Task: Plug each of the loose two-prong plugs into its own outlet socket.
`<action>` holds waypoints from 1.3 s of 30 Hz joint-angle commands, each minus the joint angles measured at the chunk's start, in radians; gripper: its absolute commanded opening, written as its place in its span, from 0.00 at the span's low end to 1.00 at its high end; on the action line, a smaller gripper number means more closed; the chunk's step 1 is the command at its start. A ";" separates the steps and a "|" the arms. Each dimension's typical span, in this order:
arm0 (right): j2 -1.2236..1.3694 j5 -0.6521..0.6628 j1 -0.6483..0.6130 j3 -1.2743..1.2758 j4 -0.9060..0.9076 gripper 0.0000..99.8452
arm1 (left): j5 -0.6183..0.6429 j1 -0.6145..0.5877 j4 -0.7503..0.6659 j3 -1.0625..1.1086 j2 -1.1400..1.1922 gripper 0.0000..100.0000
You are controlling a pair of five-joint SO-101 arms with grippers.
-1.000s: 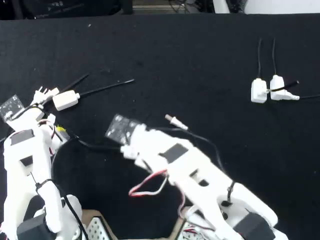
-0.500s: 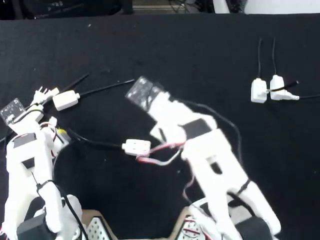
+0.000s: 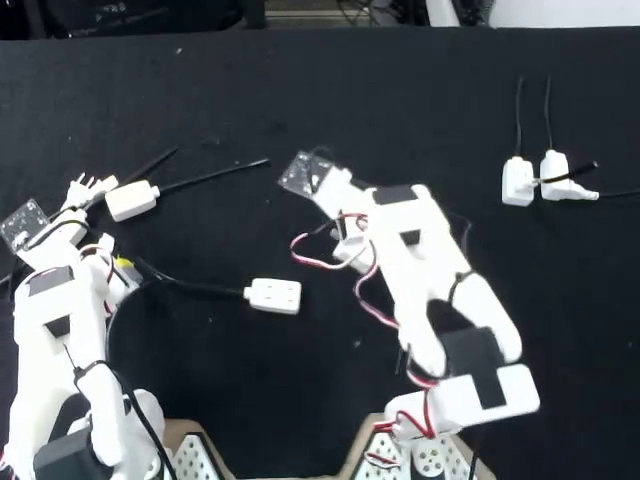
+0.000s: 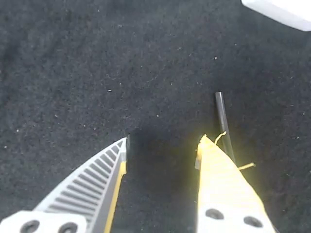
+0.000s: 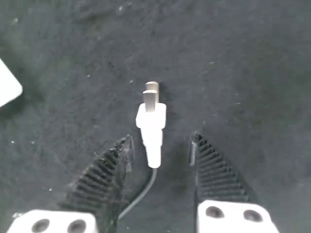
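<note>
A loose white two-prong plug [image 5: 150,121] lies on the black cloth between the fingers of my right gripper [image 5: 160,141], which is open and not touching it. In the high view the right arm [image 3: 405,235] covers that plug. A white outlet socket [image 3: 273,294] on a black cable lies left of the arm. Another socket [image 3: 132,199] and a second plug [image 3: 85,185] lie at the far left. My left gripper [image 4: 163,148] hangs open over bare cloth beside a black cable end [image 4: 221,114], just below that pair [image 3: 112,268].
Two more white socket blocks [image 3: 517,181] [image 3: 555,176] with thin black cables sit at the right of the black table. A red and white wire loop [image 3: 320,255] hangs off the right arm. Open cloth lies across the far middle.
My right arm swung up and to the right, off the socket that now lies uncovered, and came down over the loose plug. The left arm has barely shifted.
</note>
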 commanded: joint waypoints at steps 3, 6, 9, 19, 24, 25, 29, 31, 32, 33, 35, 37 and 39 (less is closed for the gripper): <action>0.028 0.012 0.020 -0.058 -0.011 0.18 | 0.009 0.047 -0.011 -0.007 -0.018 0.23; 0.058 0.012 0.032 -0.051 -0.098 0.18 | 0.009 0.045 -0.009 -0.007 -0.018 0.23; 0.122 0.029 0.054 -0.058 -0.166 0.17 | 0.008 0.045 -0.009 -0.007 -0.018 0.23; -0.087 0.066 0.032 -0.051 0.038 0.01 | 0.008 0.044 -0.006 -0.007 -0.026 0.23; -0.358 -0.083 -0.152 0.015 0.089 0.01 | 0.005 0.045 -0.003 -0.021 -0.029 0.23; -0.397 -0.118 -0.201 0.038 0.064 0.01 | 0.005 0.045 -0.003 -0.028 -0.029 0.23; -0.466 -0.238 -0.348 0.133 -0.086 0.01 | 0.005 0.047 0.032 -0.093 -0.029 0.23; -0.461 -0.285 -0.381 0.174 -0.181 0.01 | 0.005 0.048 0.037 -0.122 -0.029 0.23; -0.453 -0.313 -0.390 0.197 -0.235 0.01 | 0.005 0.050 0.035 -0.133 -0.032 0.23; -0.446 -0.348 -0.393 0.220 -0.290 0.01 | 0.003 0.059 0.034 -0.139 -0.044 0.23; -0.432 -0.430 -0.396 0.268 -0.397 0.01 | -0.025 0.082 0.034 -0.134 -0.091 0.23; -0.433 -0.505 -0.399 0.325 -0.494 0.01 | -0.044 0.119 0.031 -0.113 -0.166 0.23; -0.453 -0.542 -0.419 0.372 -0.562 0.01 | -0.052 0.147 -0.002 -0.068 -0.253 0.23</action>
